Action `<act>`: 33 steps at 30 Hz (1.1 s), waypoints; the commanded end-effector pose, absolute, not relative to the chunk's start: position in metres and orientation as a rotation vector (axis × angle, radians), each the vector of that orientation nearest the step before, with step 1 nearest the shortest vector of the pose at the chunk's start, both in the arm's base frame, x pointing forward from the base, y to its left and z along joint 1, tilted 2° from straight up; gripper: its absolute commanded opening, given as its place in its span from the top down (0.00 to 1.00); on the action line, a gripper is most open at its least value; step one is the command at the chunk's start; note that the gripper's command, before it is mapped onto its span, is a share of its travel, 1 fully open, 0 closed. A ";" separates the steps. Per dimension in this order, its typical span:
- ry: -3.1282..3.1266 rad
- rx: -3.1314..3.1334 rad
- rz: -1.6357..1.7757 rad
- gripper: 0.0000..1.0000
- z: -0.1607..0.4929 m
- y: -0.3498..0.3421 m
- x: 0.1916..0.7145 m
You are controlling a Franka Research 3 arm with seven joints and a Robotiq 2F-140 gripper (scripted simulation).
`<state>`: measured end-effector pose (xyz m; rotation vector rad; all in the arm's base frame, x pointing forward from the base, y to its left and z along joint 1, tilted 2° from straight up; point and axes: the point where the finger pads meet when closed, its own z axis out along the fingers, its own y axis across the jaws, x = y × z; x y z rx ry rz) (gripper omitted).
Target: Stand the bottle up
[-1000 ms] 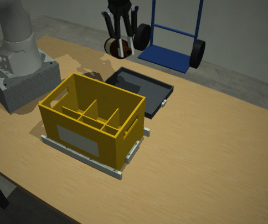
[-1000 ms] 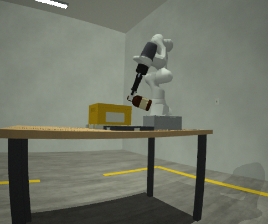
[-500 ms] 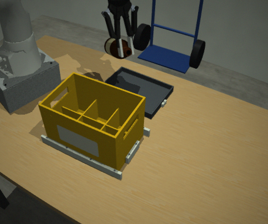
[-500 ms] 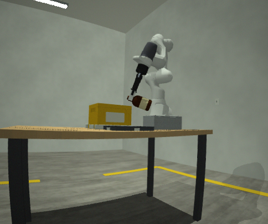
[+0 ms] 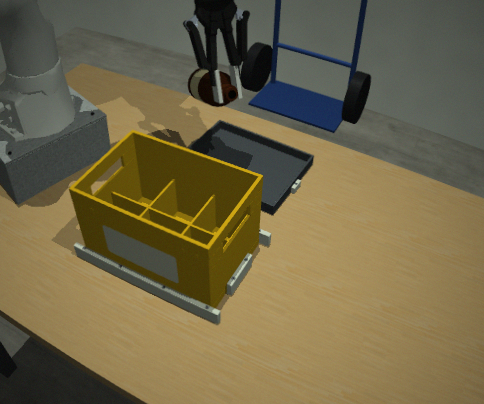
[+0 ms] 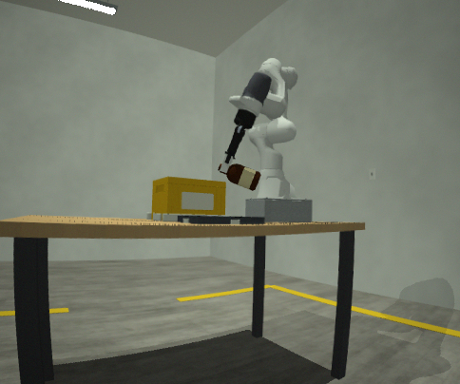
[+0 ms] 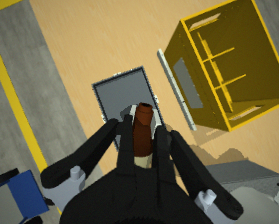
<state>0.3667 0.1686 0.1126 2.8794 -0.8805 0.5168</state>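
Gripper (image 5: 227,89) clamped on bottle (image 5: 208,86), held in the air above the tray (image 5: 278,195).

Black linkage fingers with pale pads (image 5: 216,89) close on the neck end of the brown, glossy, cylindrical bottle, which carries a cream label band (image 6: 246,178) and hangs tilted, nearly horizontal, well clear of the table (image 5: 373,260). Tray: shallow, dark grey, rectangular, raised rim, lying just beside the crate (image 5: 138,227). Crate: yellow, box-shaped, open top, internal dividers, slot handles, grey panel on one side. Table: light wood-grain top, black legs.

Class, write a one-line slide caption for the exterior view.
Gripper holds brown bottle tilted above the tray.
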 end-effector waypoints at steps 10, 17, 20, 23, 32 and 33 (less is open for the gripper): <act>-0.892 2.842 0.612 1.00 0.115 0.170 0.368; -0.884 2.815 0.680 1.00 0.115 0.170 0.367; -0.883 2.812 0.689 1.00 0.115 0.170 0.367; -0.880 2.803 0.712 1.00 0.115 0.171 0.367; -0.876 2.791 0.746 1.00 0.115 0.171 0.366; -0.876 2.791 0.747 1.00 0.115 0.171 0.366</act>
